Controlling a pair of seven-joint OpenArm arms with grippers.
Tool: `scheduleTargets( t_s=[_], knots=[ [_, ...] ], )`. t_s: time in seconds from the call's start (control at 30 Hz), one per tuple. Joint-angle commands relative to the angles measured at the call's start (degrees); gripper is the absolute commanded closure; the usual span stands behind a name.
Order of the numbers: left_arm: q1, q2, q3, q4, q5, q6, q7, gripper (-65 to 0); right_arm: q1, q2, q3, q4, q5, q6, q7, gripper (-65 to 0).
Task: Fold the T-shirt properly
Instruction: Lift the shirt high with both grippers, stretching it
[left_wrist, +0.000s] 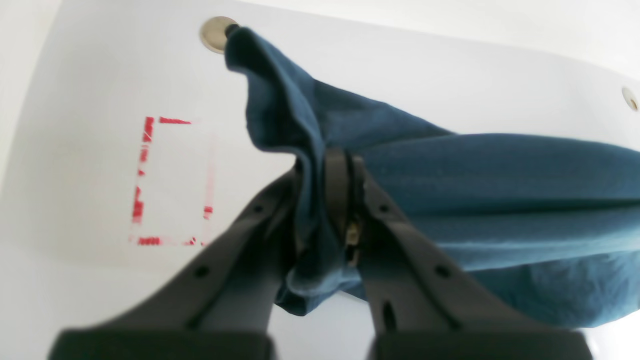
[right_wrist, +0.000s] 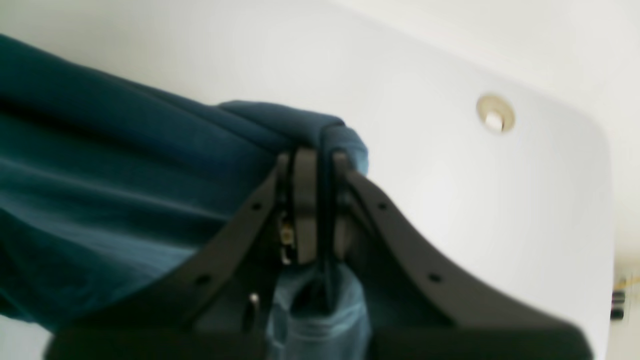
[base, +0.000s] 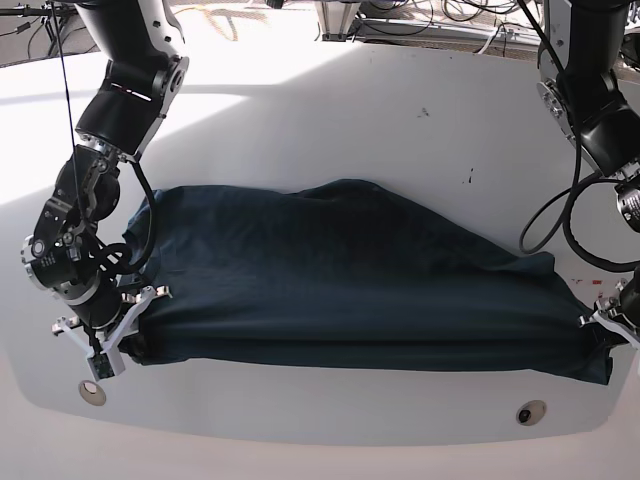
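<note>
Both tools pinch the T-shirt (base: 350, 290): left tool (left_wrist: 345, 165) and right tool (right_wrist: 312, 160) at opposite ends. Recommend level, taut carry across the tabletop (base: 330, 110).

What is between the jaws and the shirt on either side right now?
Nothing visible. Both grippers are shut directly on the T-shirt: the left gripper pinches a bunched edge, and the right gripper clamps the opposite end. Bare white table lies beyond the cloth.

Base looks down from overhead; wrist views hug the T-shirt (base: 350, 290) ends.
</note>
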Motion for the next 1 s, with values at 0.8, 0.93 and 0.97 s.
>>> scheduleTargets(
  t_s=[0.8, 0.93, 0.97],
  knots=[
    [-27.7, -1.2, 0.0, 1.5, 0.2, 5.4, -1.6, -0.8, 38.2, 8.0, -13.3, -14.6, -0.6, -0.3, 0.5, -1.4],
    [-31.9, -1.2, 0.2, 1.4, 0.2, 5.4, -1.6, -0.8, 42.3, 9.3, -15.4, -15.4, -0.5, -0.3, 0.5, -1.4],
    [-32.2, -1.2, 0.2, 1.4, 0.2, 5.4, -1.6, -0.8, 42.7, 9.4, -15.8, -15.4, -0.5, -0.3, 0.5, -1.4]
  ],
)
